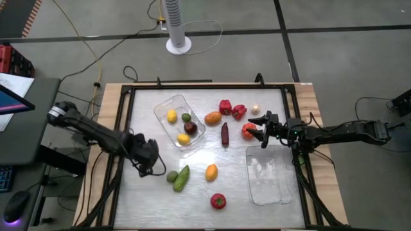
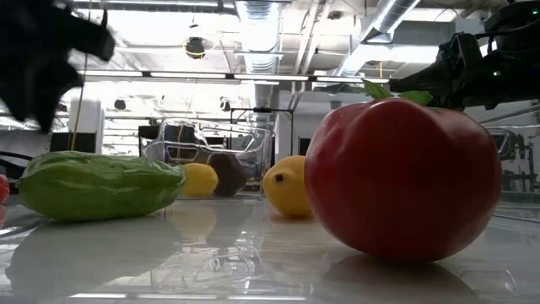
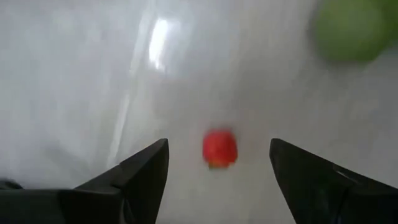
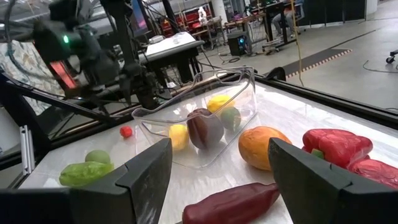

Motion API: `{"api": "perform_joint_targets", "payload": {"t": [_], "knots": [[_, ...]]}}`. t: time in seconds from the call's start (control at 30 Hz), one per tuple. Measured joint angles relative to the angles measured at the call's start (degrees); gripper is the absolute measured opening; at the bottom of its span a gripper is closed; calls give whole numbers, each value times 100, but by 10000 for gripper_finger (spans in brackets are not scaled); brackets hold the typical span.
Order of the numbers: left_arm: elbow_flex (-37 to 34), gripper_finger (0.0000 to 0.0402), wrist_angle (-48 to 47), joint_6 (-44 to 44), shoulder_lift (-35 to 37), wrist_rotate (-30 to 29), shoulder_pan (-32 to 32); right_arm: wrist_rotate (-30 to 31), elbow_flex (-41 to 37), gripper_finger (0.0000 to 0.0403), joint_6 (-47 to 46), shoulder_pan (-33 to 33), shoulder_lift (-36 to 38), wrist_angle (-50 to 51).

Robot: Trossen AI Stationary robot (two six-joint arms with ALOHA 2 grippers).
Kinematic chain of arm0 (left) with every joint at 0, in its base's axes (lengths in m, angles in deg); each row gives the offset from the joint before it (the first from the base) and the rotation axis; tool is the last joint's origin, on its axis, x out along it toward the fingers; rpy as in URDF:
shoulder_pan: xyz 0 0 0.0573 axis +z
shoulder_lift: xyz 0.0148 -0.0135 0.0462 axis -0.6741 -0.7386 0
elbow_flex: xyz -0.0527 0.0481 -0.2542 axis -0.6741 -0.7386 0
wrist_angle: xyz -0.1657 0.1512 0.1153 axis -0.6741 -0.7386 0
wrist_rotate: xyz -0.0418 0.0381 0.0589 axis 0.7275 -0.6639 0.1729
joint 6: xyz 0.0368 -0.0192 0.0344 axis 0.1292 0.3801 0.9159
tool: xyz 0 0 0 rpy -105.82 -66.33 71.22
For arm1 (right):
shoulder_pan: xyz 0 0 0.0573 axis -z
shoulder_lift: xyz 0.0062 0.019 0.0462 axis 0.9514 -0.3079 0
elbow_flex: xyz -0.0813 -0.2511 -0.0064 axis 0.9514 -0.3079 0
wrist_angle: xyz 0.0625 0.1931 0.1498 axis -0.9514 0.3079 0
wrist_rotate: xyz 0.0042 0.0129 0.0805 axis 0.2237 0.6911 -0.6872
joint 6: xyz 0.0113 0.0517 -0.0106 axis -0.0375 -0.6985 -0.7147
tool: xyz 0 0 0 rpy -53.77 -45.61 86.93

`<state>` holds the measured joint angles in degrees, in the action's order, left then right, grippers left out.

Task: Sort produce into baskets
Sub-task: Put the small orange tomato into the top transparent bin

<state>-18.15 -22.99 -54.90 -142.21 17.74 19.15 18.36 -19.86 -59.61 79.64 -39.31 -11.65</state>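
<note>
Jaws on my left gripper [image 1: 151, 160] stand open and empty, hovering near the left edge of the surface, just beside the lime [image 1: 172, 176] and the cucumber [image 1: 182, 178]. Its wrist view looks past the spread fingers at a small red piece [image 3: 219, 148] lying near the lime. My right gripper [image 1: 257, 130] is open too, holding nothing, right beside a second red piece [image 1: 248, 131], probably a tomato, near the right edge.

I judge the left side to be the step in hand. The lime is round and will roll, so I should come straight down, centre it between the fingers and close gently. Then it is a lift into a basket.

Baskets: two. The tilted basket [image 1: 168, 108] toward the far left corner holds four pieces: two yellow, one green, one dark purple. Loose on the surface I count eleven:
- two red peppers
- two red round pieces
- two orange pieces
- one long purple piece [image 1: 225, 133]
- one lime
- one cucumber
- one small pale piece [image 1: 256, 110]
- one small red piece
</note>
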Motion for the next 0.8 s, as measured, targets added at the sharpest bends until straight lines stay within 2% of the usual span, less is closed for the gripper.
{"api": "perform_joint_targets", "payload": {"t": [0.13,0.3,0.5,0.63,0.8], "knots": [[-224,266,2,-105,-499,243,-151,1,0,291,-7,0,-2,-2],[-243,266,42,430,-1243,252,-151,-2,0,291,-7,0,-2,-3],[-239,265,357,1075,-1972,621,-151,-2,0,291,-4,0,1,-3],[-215,265,461,1314,-2211,440,-151,-2,0,291,-4,0,1,-2],[-224,265,476,1395,-2166,233,-154,-2,0,291,-4,0,1,-3]]}}
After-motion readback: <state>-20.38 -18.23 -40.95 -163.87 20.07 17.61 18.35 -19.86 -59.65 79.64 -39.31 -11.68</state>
